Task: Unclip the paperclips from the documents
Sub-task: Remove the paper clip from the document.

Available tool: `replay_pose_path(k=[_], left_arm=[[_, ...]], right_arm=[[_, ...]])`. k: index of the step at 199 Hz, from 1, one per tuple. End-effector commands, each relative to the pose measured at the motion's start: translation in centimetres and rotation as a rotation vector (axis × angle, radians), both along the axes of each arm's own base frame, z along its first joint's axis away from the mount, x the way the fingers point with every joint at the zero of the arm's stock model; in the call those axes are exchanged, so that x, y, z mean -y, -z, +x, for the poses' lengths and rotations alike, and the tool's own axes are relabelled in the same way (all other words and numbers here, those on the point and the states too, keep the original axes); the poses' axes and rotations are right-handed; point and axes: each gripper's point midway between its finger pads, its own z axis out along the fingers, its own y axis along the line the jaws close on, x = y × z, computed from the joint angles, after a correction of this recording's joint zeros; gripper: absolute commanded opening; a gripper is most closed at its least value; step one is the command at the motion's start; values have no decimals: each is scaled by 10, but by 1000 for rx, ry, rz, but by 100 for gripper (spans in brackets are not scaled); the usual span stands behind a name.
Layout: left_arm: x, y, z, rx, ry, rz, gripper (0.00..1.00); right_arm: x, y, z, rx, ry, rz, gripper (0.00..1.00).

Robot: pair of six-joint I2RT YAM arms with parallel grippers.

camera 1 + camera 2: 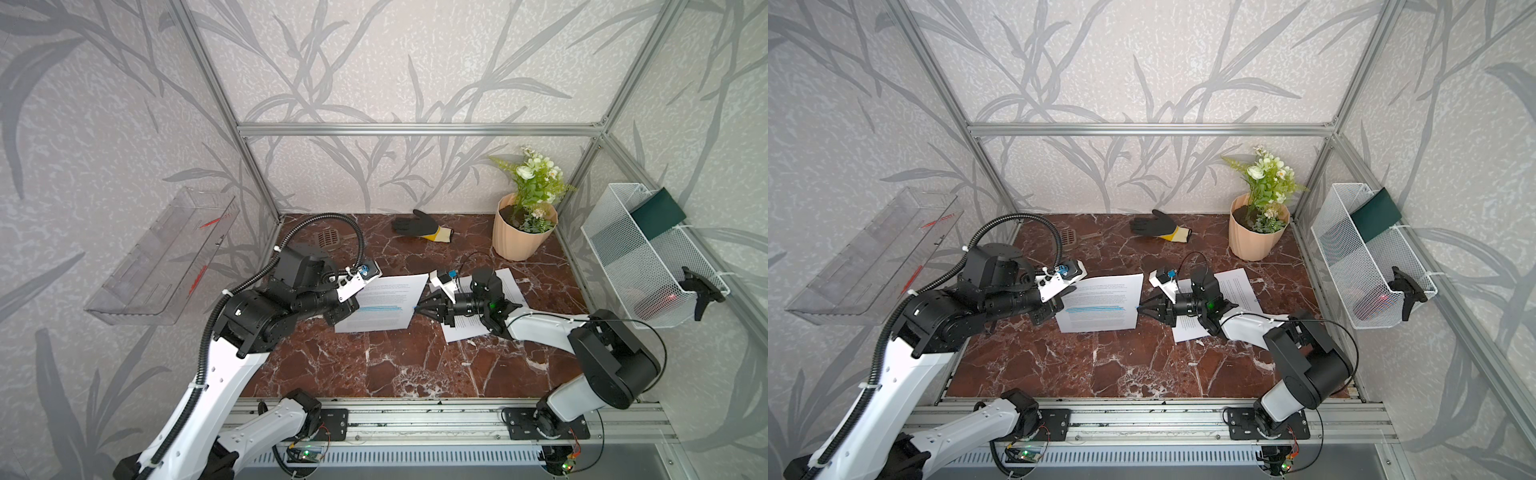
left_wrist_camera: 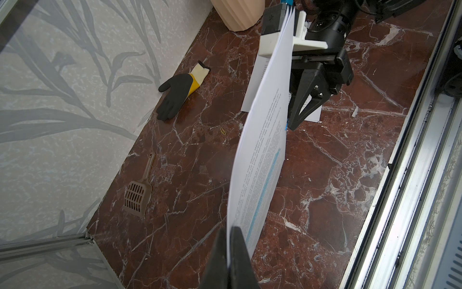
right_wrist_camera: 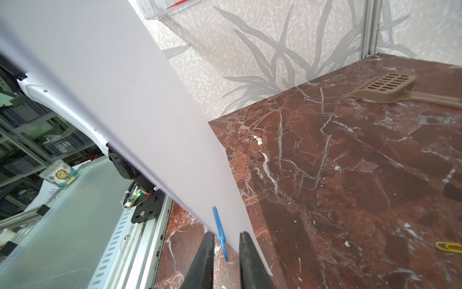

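Print on highlighted document point(image 1: 384, 301): dense black, blue-marked lines mid-page, characters too small to read in any view. Print on second document point(image 1: 510, 286): likewise unreadable. Red markings on clear wall tray point(image 1: 166, 257): blurred, undecipherable. Label on container point(image 3: 60, 175), right wrist view: sun-face graphic, small characters alongside, indistinct. No legible text elsewhere.
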Motion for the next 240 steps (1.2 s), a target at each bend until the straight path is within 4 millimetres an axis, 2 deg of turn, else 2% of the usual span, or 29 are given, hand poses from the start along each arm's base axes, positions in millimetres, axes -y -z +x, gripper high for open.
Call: replay_pose_path(k=[1,14,40,88,184,240], left_arm=[[0,-9,-2,25,13,-14,0],[0,-9,-3,22,13,-14,0],[0,-8,-3,22,15,-15,0],[-1,-8,-2,24,12,-8,0],[-24,-3,-1,62,-24,118,0],[-30,-4,-1,76,-31,152,0]], right_arm=[[0,-16,3,44,12,15,15],[1,-16,3,40,11,11,7],[1,-17,2,33,8,6,0],[2,-16,2,24,8,-1,0],[26,-13,9,9,60,-43,0],[27,-6,5,-7,44,-73,0]])
